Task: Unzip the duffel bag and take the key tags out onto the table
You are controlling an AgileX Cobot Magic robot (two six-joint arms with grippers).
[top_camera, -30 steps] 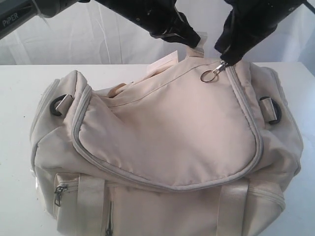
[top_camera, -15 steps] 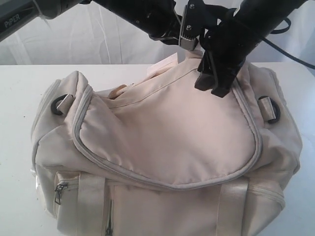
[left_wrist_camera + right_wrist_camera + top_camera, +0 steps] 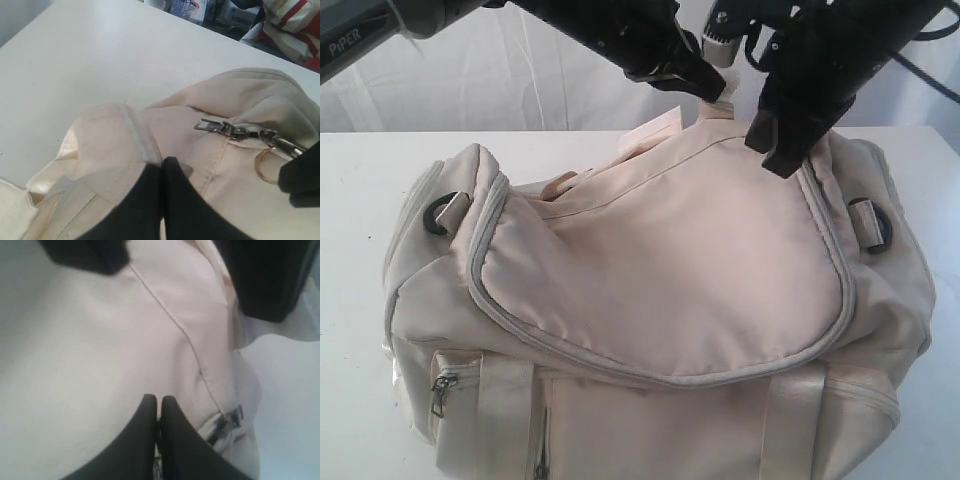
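Observation:
The cream duffel bag (image 3: 660,260) lies on the white table (image 3: 360,200), its grey-piped top flap closed. My left gripper (image 3: 717,92) is shut on a fold of fabric at the bag's top rear edge, seen close up in the left wrist view (image 3: 162,162). My right gripper (image 3: 778,160) stands at the flap's upper right corner, shut (image 3: 159,401), with a bit of metal between its fingers. The metal zipper pull (image 3: 235,132) and its ring (image 3: 263,167) lead to that gripper. The zipper slider (image 3: 225,422) shows beside the fingers. The key tags are hidden.
Black strap rings sit at the bag's ends (image 3: 445,212) (image 3: 873,222). A small front-pocket zip (image 3: 440,392) hangs at lower left. A pale paper tag (image 3: 655,130) pokes up behind the bag. Clutter (image 3: 280,20) lies beyond the table's far edge.
The right gripper let go of the zipper pull, opened over the flap's corner, then shut again. The hanging ring is now hidden behind it in the exterior view. The left gripper held still.

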